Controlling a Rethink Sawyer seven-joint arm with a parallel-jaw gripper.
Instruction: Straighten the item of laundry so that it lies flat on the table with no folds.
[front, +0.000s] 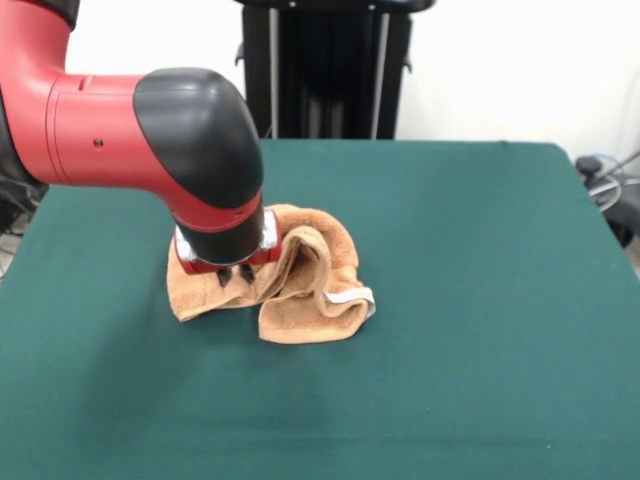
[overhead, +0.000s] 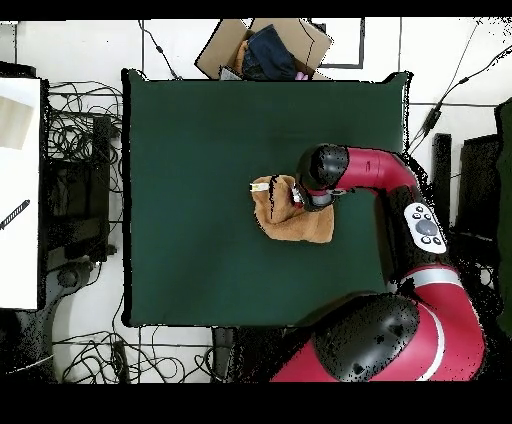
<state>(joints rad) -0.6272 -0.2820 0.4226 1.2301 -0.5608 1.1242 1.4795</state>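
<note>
The peach-orange towel (front: 300, 300) lies crumpled in a bunched heap on the dark green table (front: 480, 300), a little left of centre in the front view. Its folds rise in a ridge beside the gripper, and a white label (front: 350, 298) shows at its right edge. My gripper (front: 235, 274) points down onto the towel's left part, its two dark fingertips apart and resting on the cloth. In the overhead view the towel (overhead: 285, 215) sits right of the table's (overhead: 200, 150) centre, with the gripper (overhead: 303, 200) mostly hidden under the arm's wrist.
A black stand (front: 325, 70) stands behind the table's far edge. In the overhead view a cardboard box with dark clothes (overhead: 265, 48) lies past the table's top edge. Cables and a white table (overhead: 18, 180) lie to the left.
</note>
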